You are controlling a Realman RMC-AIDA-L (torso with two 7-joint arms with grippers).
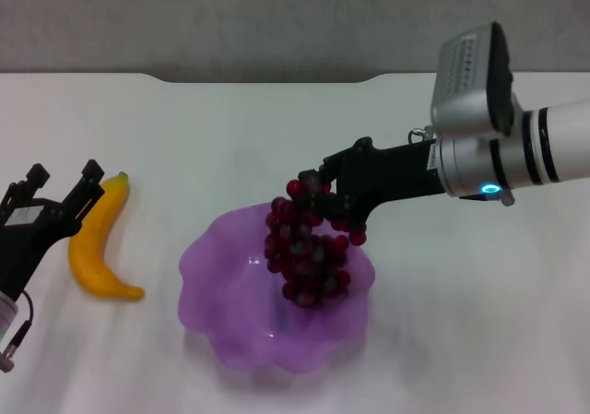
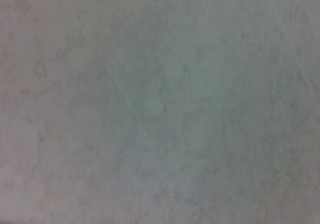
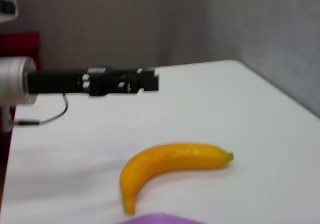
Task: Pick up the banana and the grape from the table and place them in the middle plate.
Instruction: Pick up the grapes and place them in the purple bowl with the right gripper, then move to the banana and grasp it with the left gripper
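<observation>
The grape [image 1: 307,250] bunch hangs from my right gripper [image 1: 324,191], which is shut on its top end. The bunch's lower part reaches down inside the middle plate [image 1: 207,271], a translucent purple dish with a wavy rim; whether it touches the plate floor is unclear. The banana [image 1: 100,241] lies on the table [image 1: 230,137] left of the plate, and it also shows in the right wrist view as the banana [image 3: 170,163]. My left gripper [image 1: 64,179] stands open just left of the banana's stem end, holding nothing. The left wrist view shows only the grey wall.
The table's far edge has a notch [image 1: 267,79] against a grey wall. In the right wrist view the left gripper [image 3: 120,81] is seen beyond the banana, and a sliver of the plate rim [image 3: 160,218] shows.
</observation>
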